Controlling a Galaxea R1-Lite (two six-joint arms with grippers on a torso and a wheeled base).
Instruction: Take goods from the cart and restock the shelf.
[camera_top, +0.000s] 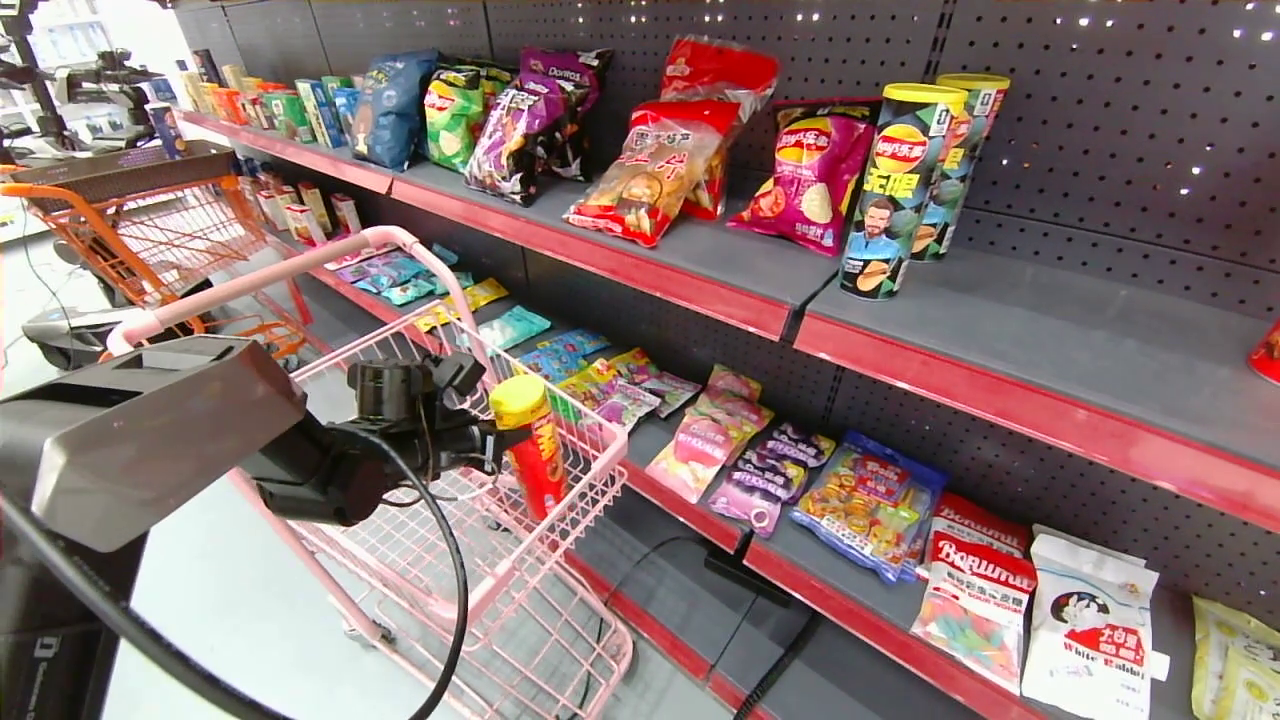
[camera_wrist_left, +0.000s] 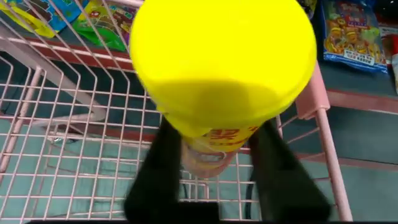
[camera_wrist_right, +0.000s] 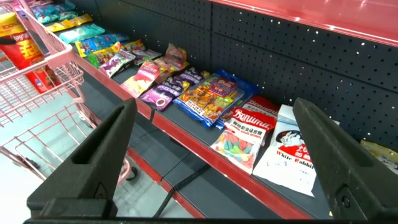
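In the head view my left gripper (camera_top: 505, 440) is shut on a red chip can (camera_top: 537, 465) with a yellow lid, held upright inside the pink cart (camera_top: 560, 620) near its shelf-side rim. The left wrist view looks down on the can's lid (camera_wrist_left: 224, 56), with black fingers (camera_wrist_left: 158, 168) pressing on either side of the body over the cart's wire floor (camera_wrist_left: 74, 124). My right gripper (camera_wrist_right: 211, 168) is open and holds nothing, hanging in front of the lower shelf (camera_wrist_right: 186, 146). From there the can (camera_wrist_right: 22, 50) and cart (camera_wrist_right: 62, 62) show farther off.
The upper shelf (camera_top: 1050, 330) has two green chip cans (camera_top: 895, 190) and several chip bags, with bare board to their right. Candy and snack bags (camera_top: 870, 500) cover the lower shelf. An orange cart (camera_top: 150, 230) stands behind. A black cable (camera_top: 640, 580) runs across the dark bottom board under the lower shelf.
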